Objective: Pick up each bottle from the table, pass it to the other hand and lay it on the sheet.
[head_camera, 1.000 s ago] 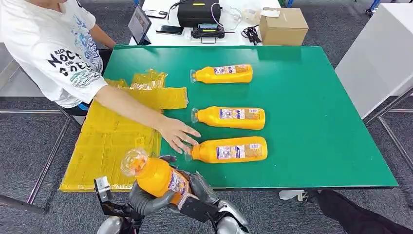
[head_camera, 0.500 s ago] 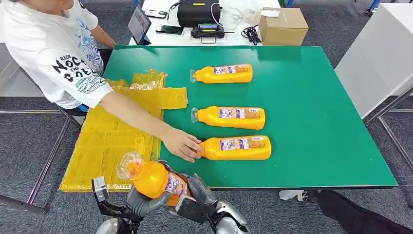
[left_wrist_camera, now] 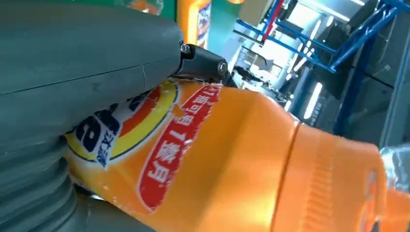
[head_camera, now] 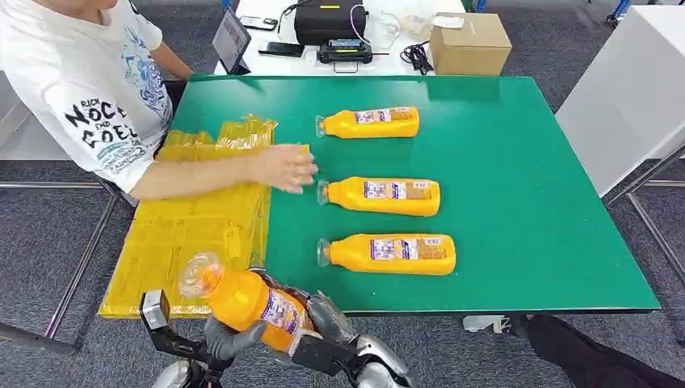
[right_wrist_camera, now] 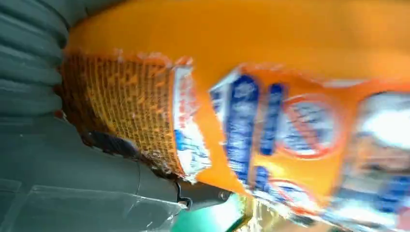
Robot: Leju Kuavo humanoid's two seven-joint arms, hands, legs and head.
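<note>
Both my hands hold one orange bottle [head_camera: 246,297] below the table's near edge, its clear cap pointing left toward the yellow sheet [head_camera: 190,230]. My left hand [head_camera: 224,337] wraps under its middle and my right hand [head_camera: 327,318] grips its base end. In the left wrist view my left hand [left_wrist_camera: 72,58] presses its thumb on the bottle's label [left_wrist_camera: 232,159]. My right hand [right_wrist_camera: 72,169] lies against the bottle [right_wrist_camera: 270,72] in the right wrist view. Three more orange bottles lie on the green table [head_camera: 525,202]: far [head_camera: 370,123], middle [head_camera: 384,195], near [head_camera: 392,254].
A person in a white shirt sits at the left, with a hand [head_camera: 284,167] resting on the sheet's far right corner. Behind the table, a white desk carries a cardboard box [head_camera: 468,42] and black devices [head_camera: 327,20]. A white cabinet [head_camera: 630,97] stands to the right.
The person pushed the near bottle to the right, let it go and drew the hand back onto the sheet. The held bottle has moved left with both my hands.
</note>
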